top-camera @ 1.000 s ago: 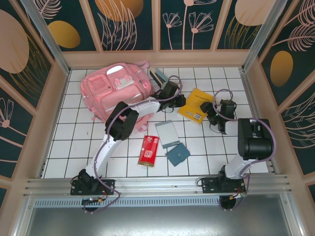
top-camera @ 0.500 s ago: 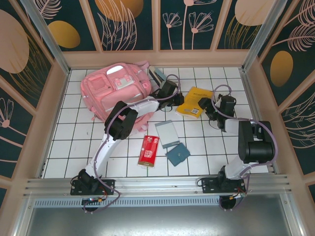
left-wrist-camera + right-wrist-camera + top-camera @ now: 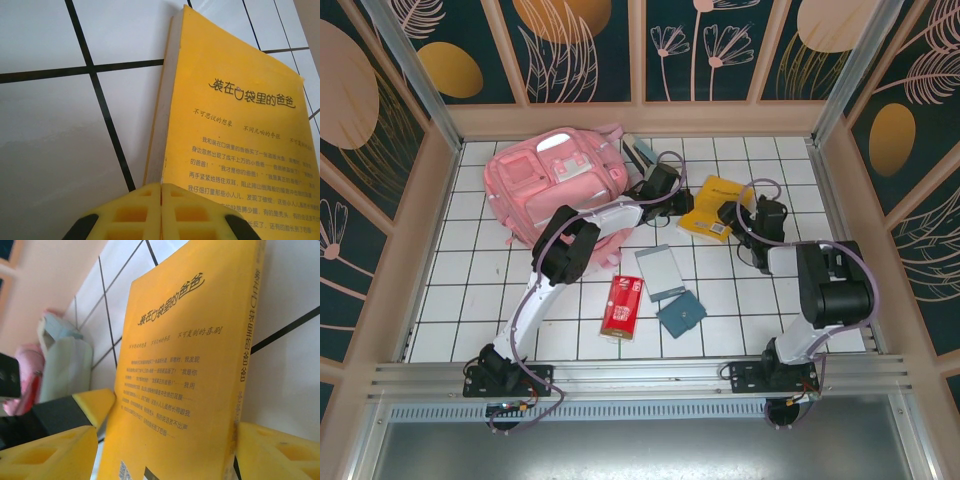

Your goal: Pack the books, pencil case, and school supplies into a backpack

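The yellow book [image 3: 717, 206] lies tilted on the tiles right of the pink backpack [image 3: 555, 180]. My right gripper [image 3: 744, 218] is open around its near end. In the right wrist view the jaws stand wide, one finger on the spine and one at the opposite edge of the book [image 3: 175, 355], with the right gripper [image 3: 167, 430] open across it. My left gripper [image 3: 672, 199] is shut with nothing in it. In the left wrist view its tips [image 3: 161, 186] rest against the page edge of the book [image 3: 240, 125]. The mint pencil case [image 3: 67, 365] lies beyond, by the backpack [image 3: 25, 375].
A red packet [image 3: 622, 305], a silver-grey pad [image 3: 660, 270] and a small teal square [image 3: 681, 315] lie on the tiles in front of the arms. A dark item [image 3: 643, 155] lies beside the backpack's right side. Wooden walls enclose the table.
My right gripper has moved toward the back left and the yellow book has moved with it, closer to the left gripper. The left gripper has barely moved.
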